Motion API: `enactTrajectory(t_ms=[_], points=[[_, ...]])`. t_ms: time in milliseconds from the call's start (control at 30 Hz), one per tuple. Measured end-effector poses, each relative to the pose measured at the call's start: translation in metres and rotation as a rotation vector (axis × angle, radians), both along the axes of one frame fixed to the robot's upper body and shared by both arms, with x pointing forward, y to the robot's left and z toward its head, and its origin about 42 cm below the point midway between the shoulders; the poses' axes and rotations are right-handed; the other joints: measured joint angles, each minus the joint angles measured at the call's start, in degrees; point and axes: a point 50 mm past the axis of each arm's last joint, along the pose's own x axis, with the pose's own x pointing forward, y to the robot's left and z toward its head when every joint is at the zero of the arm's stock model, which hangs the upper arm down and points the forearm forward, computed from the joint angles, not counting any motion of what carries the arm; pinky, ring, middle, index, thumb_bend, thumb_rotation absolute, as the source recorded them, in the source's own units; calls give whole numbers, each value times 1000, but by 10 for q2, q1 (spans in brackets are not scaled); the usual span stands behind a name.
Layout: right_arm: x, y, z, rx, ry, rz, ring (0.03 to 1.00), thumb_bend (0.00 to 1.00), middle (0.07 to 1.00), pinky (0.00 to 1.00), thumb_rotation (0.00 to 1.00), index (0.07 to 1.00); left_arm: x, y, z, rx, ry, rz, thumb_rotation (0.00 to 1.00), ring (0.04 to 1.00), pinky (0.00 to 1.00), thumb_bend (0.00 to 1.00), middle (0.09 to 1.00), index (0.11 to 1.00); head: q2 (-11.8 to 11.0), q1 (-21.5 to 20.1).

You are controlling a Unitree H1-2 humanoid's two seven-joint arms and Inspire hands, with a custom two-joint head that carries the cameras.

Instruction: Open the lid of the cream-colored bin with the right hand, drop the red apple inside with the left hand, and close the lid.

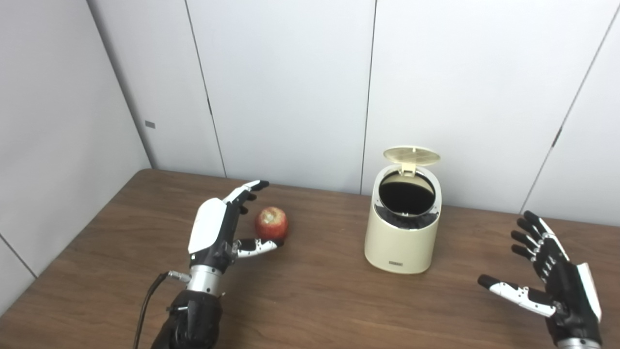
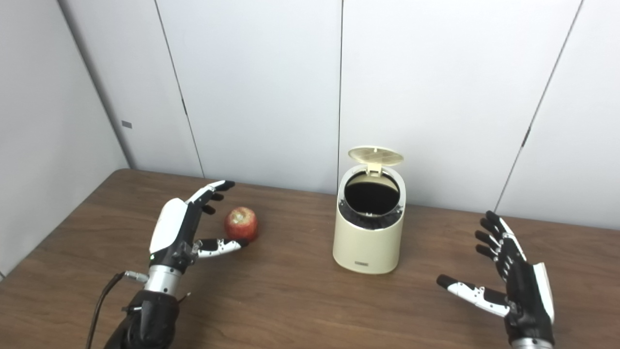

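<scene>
Left eye view. Bin [image 1: 402, 228], cream-colored, stood upright on the wooden table [image 1: 315, 300], its lid [image 1: 411, 155] tipped up and back on the hinge, dark mouth exposed. Red apple [image 1: 271, 223] sat on the table well to the left of the bin, stem end up, roughly round, so no long axis to favour. Left hand [image 1: 220, 232] stood on the side of the apple away from the bin, palm turned toward the fruit, fingers apart and holding nothing; thumb tip stood above and short of the apple, not touching it, upper fingers arched above without closing. Right hand [image 1: 552, 271] waited well to the right of the bin, spread wide and empty. By my judgement, the coming grasp turned on the apple lying just bin-ward of the left palm, and the left hand was far the nearer.

Right eye view. Same items, bin [image 2: 368, 232] nearer picture centre. Apple [image 2: 241, 224] showed a clearer gap below the upper fingers of the left hand [image 2: 186, 232]. Right hand [image 2: 513, 276] was seen more fully, its wrist in view. Bin interior read as dark in both; contents could not be told.
</scene>
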Motion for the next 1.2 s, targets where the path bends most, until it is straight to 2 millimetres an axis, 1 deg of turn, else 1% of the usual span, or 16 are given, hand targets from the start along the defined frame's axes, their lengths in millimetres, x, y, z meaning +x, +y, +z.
enactTrajectory(t_ms=[167, 333, 433, 600, 800, 967, 1100, 1200], points=[[-1, 1, 0, -7, 5, -2, 818, 714, 882, 751, 9, 896, 1, 5, -2, -6, 35, 47, 67, 805, 665, 848, 845, 840, -1, 0], [-2, 2, 2, -7, -1, 2, 819, 718, 882, 753, 22, 895, 4, 6, -8, 3, 66, 65, 75, 817, 670, 843, 854, 851, 1, -2], [-2, 3, 2, -8, -3, 2, 815, 717, 879, 744, 27, 891, 6, 5, -12, 26, 85, 68, 95, 837, 693, 836, 872, 857, 1, -2], [-4, 5, 7, -12, -9, 4, 816, 716, 882, 756, 40, 896, 19, 4, -18, 42, 123, 74, 128, 856, 687, 850, 879, 865, 3, -4], [-6, 4, 7, -5, 8, 0, 817, 719, 881, 753, 36, 892, 29, 2, -24, 42, 166, 87, 181, 852, 668, 858, 872, 874, 6, -9], [-8, 5, 12, -7, -11, 1, 807, 717, 879, 734, 35, 886, 39, 3, -39, 39, 221, 102, 177, 857, 670, 859, 873, 876, 7, -11], [-8, 5, 11, -8, -2, -1, 816, 713, 883, 750, 22, 889, 44, 5, -46, 24, 231, 116, 168, 876, 681, 850, 885, 885, 9, -13], [-9, 5, 10, -12, 4, -2, 818, 716, 882, 747, 31, 890, 49, 5, -51, 9, 237, 119, 156, 869, 673, 847, 880, 883, 9, -15]])
